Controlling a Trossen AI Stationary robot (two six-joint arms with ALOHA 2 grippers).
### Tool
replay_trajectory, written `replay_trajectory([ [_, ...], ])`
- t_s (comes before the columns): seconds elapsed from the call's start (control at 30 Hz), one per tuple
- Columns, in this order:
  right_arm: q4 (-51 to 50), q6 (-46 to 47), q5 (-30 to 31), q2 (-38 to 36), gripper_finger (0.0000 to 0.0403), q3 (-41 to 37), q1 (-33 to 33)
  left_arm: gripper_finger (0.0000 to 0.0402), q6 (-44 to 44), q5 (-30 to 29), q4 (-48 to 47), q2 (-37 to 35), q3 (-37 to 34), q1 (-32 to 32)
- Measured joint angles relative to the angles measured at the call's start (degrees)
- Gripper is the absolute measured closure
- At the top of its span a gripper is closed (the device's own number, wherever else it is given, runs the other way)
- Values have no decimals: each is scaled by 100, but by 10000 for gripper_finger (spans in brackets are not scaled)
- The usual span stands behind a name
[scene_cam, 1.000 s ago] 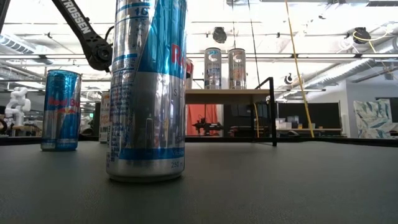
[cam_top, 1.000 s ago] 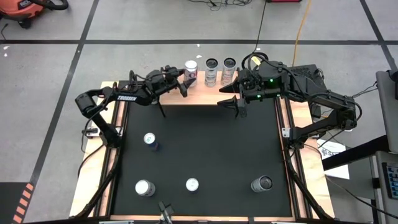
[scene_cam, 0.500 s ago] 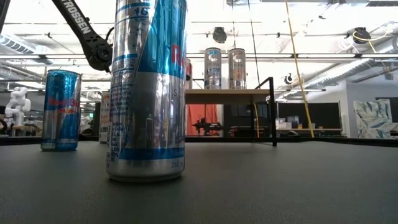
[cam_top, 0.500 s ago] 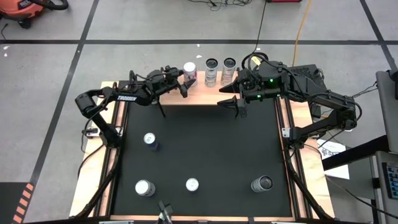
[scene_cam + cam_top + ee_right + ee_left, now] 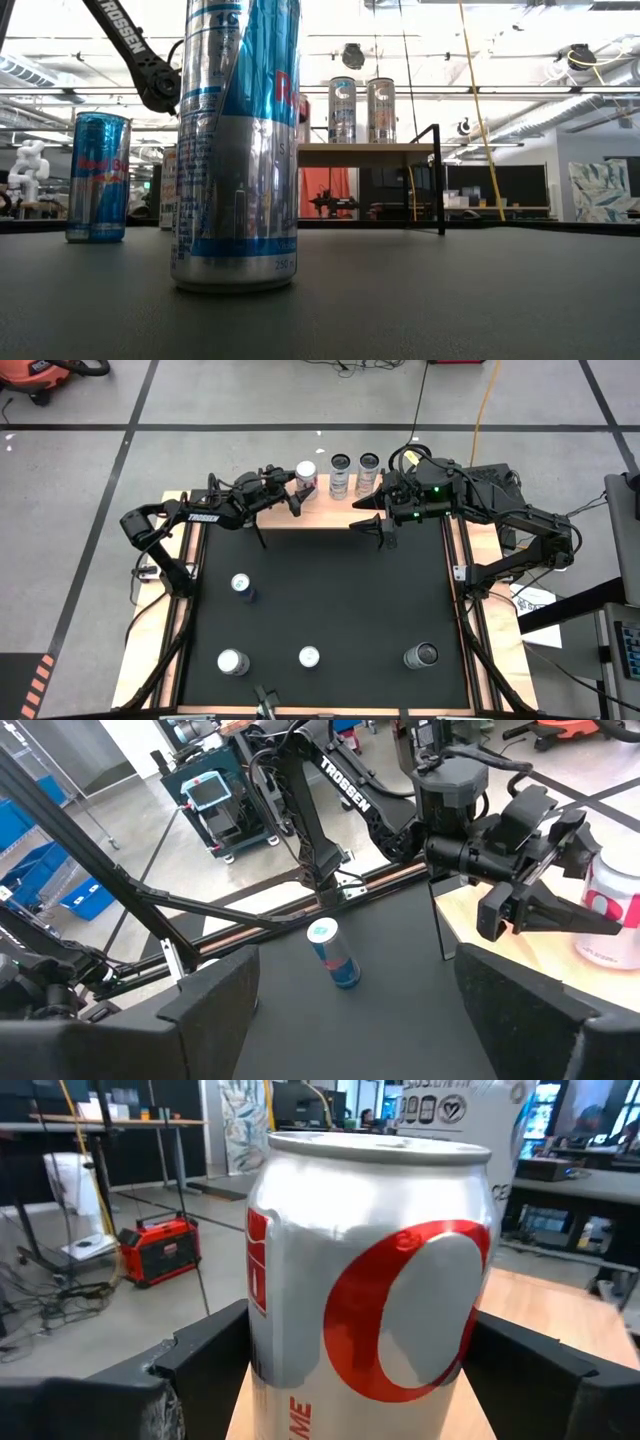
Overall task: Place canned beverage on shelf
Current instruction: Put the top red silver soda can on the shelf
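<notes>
At the shelf's left end: the red-and-white can (image 5: pixel 306 472) is standing upright on the pale wood top of the shelf (image 5: pixel 330 512), close to the two silver cans (image 5: pixel 340 475) farther along.
Left gripper (image 5: pixel 297 498): I am reaching over the shelf edge with my jaws set wide on either side of that can; in the left wrist view it fills the gap between my fingers (image 5: pixel 205 1355). I cannot tell whether the pads are pressing on it or standing just clear.
Right gripper (image 5: pixel 375 528): I am waiting beside the shelf's near right corner, jaws spread wide and holding nothing.
How the can is likely handling: I am judging it stiff while sealed, fairly heavy if full, smooth and slippery on its painted wall, and easy to dent under a hard squeeze.
Where I am judging the hold best: across the straight middle of the wall, below the shoulder and above the base, pads flat and level.
Cans waiting on the black mat (image 5: pixel 330 590): one near the left arm (image 5: pixel 240 584) and three along the near edge (image 5: pixel 309 657).
</notes>
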Motion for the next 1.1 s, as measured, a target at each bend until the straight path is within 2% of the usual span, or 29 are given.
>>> replay_trajectory([
  [1.1, -178, -4, -15, 2, 87, 0, 0, 67, -47, 235, 324, -18, 68, -2],
])
